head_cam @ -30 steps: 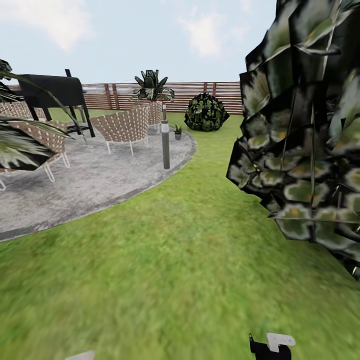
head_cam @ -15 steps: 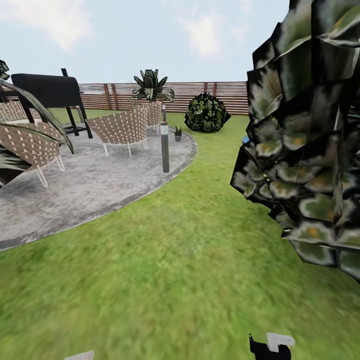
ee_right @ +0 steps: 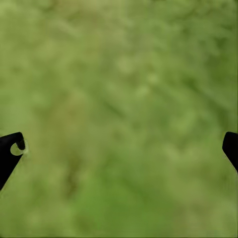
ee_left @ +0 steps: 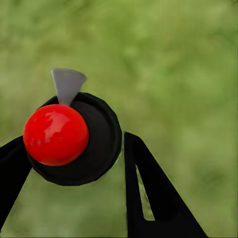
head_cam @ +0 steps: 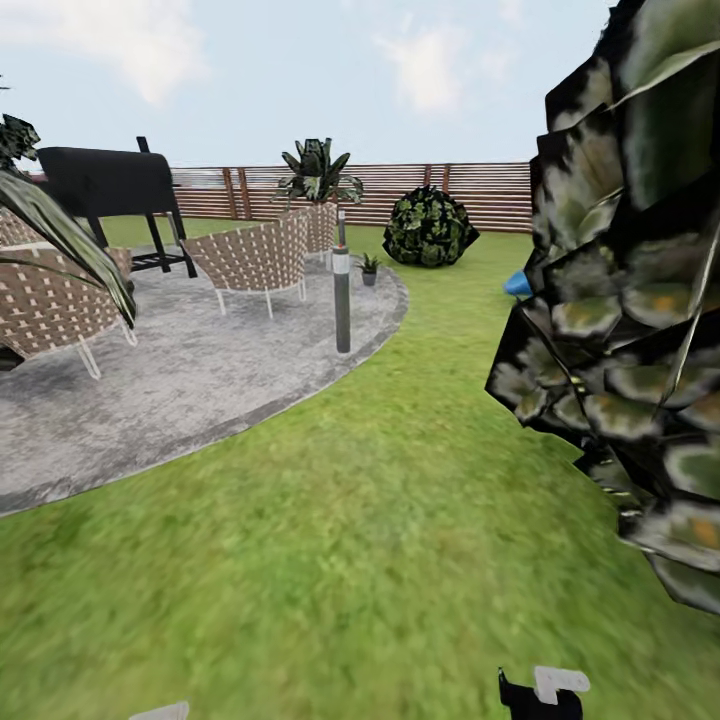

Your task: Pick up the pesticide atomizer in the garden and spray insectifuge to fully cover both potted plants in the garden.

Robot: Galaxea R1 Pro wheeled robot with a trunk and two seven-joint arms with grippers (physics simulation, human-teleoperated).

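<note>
Dark rounded atomizer bottle (ee_left: 79, 139) sits between the left gripper's black fingers (red glossy ball on it, grey wedge nozzle). One small grey-potted green rosette plant (head_cam: 369, 267) stands upright at the paving's far edge.

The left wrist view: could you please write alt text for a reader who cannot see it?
A dark, round pesticide atomizer with a glossy red ball on it and a grey pointed tip sits between the two black fingers of the left tool, which is closed on it. Behind it is blurred green grass.
</note>
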